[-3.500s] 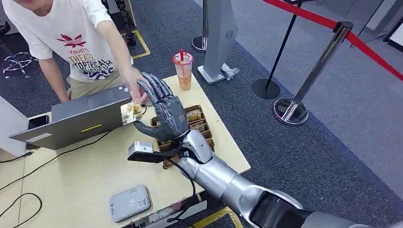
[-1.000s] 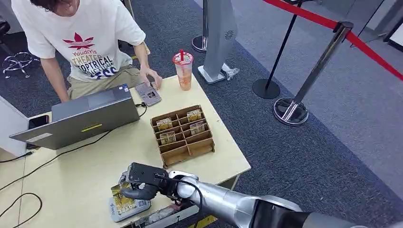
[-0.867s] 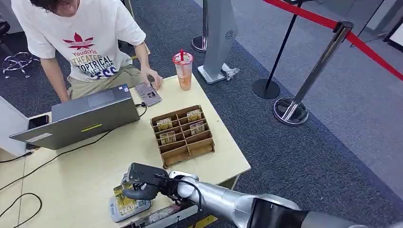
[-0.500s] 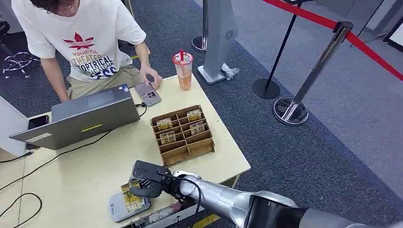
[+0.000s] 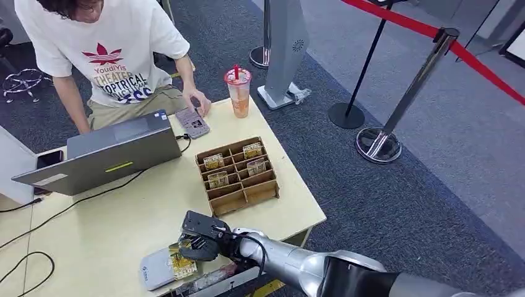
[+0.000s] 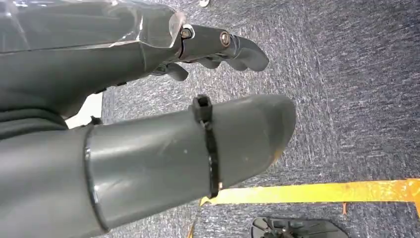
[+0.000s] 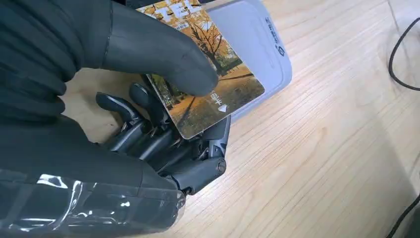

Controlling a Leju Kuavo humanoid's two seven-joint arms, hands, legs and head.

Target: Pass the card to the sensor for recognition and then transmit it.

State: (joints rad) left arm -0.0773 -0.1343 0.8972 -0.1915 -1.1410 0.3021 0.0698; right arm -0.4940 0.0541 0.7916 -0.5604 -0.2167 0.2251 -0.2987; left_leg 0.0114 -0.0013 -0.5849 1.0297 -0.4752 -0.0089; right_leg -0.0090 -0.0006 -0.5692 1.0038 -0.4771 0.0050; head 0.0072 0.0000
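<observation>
My right hand (image 5: 199, 242) pinches a card (image 5: 181, 265) printed with autumn trees between thumb and fingers, low over the near table edge. The card (image 7: 205, 94) lies partly over one end of the grey card sensor (image 5: 157, 270), a flat grey box (image 7: 252, 47) on the wooden table (image 5: 124, 213); I cannot tell whether the two touch. My left hand (image 6: 148, 119) hangs over dark carpet with its fingers apart and nothing in it.
A cardboard card tray (image 5: 238, 176) with several cards stands in the table's middle right. A laptop (image 5: 102, 154) sits at far left; a person (image 5: 105, 49) behind it rests a hand on a small device (image 5: 192, 122). A drink cup (image 5: 238, 91) stands at the far edge. Cables (image 5: 25, 260) trail left.
My right hand has slid the card to the right across the sensor, from covering its middle to its right end. The person has stayed at the laptop.
</observation>
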